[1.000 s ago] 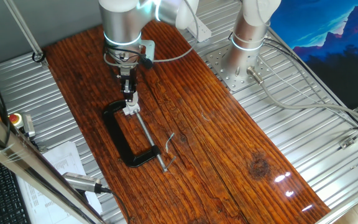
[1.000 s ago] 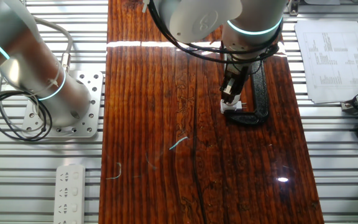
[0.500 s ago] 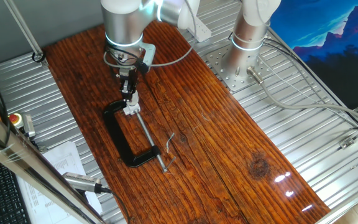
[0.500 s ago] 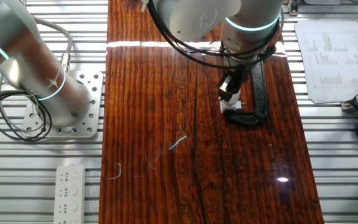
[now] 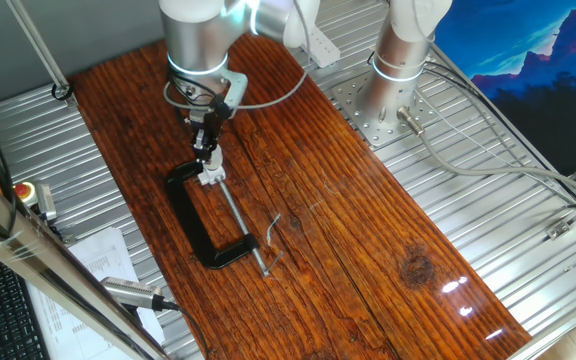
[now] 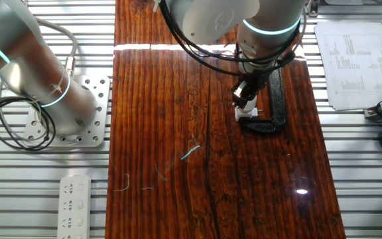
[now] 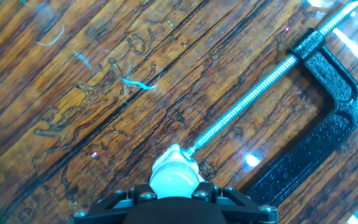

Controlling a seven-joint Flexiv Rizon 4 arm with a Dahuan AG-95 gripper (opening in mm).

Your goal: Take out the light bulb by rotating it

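- Dark-stained wooden tabletop, grained, glossy, set on a ribbed metal bench.
- Black cast C-shaped clamp with long threaded steel screw, lying flat on the wood.
- White power strip, on the bench.
- Printed paper sheet, beside the wood.
- Blue mountain picture, at the bench's edge.
- Red round button.

My fingers hide the bottom of the bulb. From the side cameras the bulb is small but in sight. The clamp runs off the picture's edge.
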